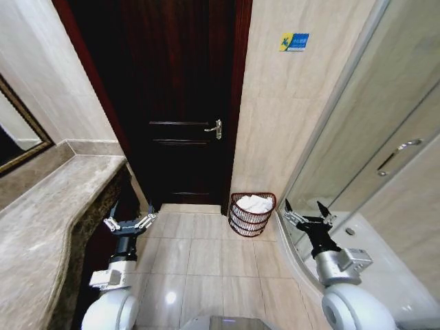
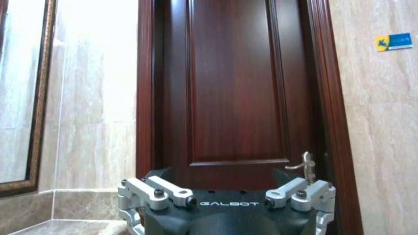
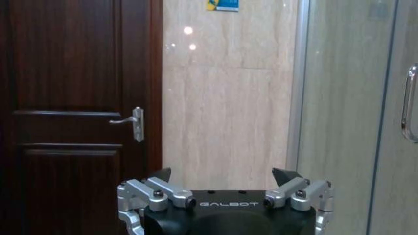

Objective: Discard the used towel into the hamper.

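Note:
The hamper (image 1: pixel 251 216), a dark reddish-brown wire basket, stands on the floor against the tiled wall just right of the door. A white towel (image 1: pixel 255 203) lies bunched inside it, showing above the rim. My left gripper (image 1: pixel 130 217) hangs open at the left, beside the counter's end, holding nothing. Open and empty too, my right gripper (image 1: pixel 309 212) sits at the right, a short way right of the hamper and nearer to me. In the wrist views each gripper (image 2: pixel 225 182) (image 3: pixel 223 177) faces the door and wall with fingers spread.
A dark wooden door (image 1: pixel 180 103) with a metal handle (image 1: pixel 215 128) is shut ahead. A marble counter (image 1: pixel 48 220) runs along the left under a framed mirror (image 1: pixel 17 134). A glass shower screen (image 1: pixel 371 158) with a handle closes the right. Tiled floor (image 1: pixel 199 254) lies between.

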`<state>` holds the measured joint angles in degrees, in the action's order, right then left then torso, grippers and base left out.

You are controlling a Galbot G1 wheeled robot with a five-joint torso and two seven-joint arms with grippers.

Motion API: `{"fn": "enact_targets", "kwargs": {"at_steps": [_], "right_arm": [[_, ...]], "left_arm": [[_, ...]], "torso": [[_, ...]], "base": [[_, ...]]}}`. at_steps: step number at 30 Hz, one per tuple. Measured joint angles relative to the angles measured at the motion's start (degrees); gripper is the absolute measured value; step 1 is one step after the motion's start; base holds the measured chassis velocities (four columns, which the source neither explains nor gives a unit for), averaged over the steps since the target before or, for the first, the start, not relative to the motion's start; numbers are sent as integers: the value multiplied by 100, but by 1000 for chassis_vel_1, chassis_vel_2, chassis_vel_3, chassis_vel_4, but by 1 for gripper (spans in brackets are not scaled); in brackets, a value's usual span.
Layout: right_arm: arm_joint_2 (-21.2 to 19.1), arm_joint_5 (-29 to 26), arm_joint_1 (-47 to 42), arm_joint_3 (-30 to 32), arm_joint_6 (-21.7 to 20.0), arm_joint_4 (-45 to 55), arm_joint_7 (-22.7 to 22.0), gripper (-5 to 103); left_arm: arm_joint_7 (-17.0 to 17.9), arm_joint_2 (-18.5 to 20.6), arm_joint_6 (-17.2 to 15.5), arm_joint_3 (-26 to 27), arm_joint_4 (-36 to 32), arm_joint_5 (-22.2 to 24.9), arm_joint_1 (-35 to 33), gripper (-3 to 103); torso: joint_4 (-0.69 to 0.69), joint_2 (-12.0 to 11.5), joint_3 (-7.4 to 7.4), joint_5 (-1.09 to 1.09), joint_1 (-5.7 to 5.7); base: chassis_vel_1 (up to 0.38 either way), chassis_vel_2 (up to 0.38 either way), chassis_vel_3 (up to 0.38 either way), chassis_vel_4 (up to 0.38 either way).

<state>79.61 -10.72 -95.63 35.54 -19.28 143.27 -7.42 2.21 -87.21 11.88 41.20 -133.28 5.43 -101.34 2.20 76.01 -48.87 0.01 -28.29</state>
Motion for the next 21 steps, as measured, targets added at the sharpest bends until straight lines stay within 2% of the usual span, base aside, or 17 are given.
{"fn": "enact_targets", "kwargs": {"at_steps": [21], "right_arm": [[37,106,-174,-180,-63,-3,-76,100]], "left_arm": [[14,81,107,101,144,82,-80,100]], "torso": [[0,0,1,-1,2]], "base": [[142,-146,-133,150]]}}
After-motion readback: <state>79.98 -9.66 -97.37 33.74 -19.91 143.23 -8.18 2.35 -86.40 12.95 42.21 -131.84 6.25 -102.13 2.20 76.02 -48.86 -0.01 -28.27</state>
